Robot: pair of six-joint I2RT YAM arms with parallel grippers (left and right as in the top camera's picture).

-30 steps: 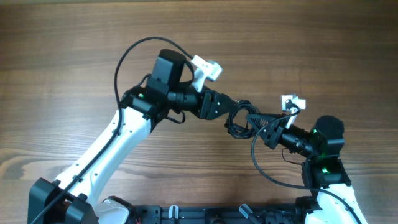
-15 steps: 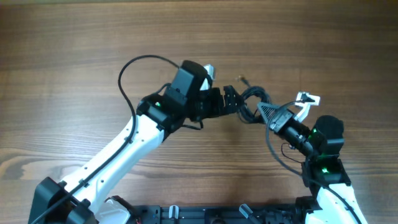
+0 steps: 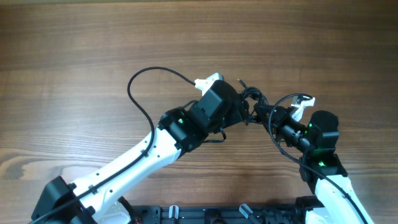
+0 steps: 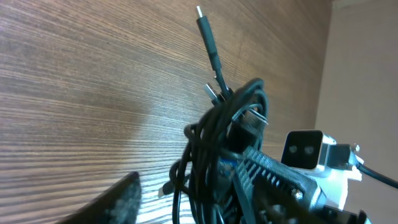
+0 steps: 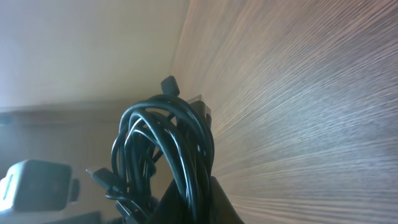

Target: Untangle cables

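Cables [image 3: 252, 98] between left claw [image 3: 243, 112] and right claw [image 3: 263, 114], over right-centre table [image 3: 93, 50]

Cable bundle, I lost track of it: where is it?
Overhead, right of centre: the cable bundle sits bunched between the left gripper and the right gripper.

The counter [image 3: 74, 56] is brown wood, its grain running from the left edge to the right edge. The left arm base [image 3: 59, 202] and the right arm base [image 3: 329, 193] stand at its near edge. The cables [image 3: 252, 99] are right of centre; whether they touch the wood cannot be told.
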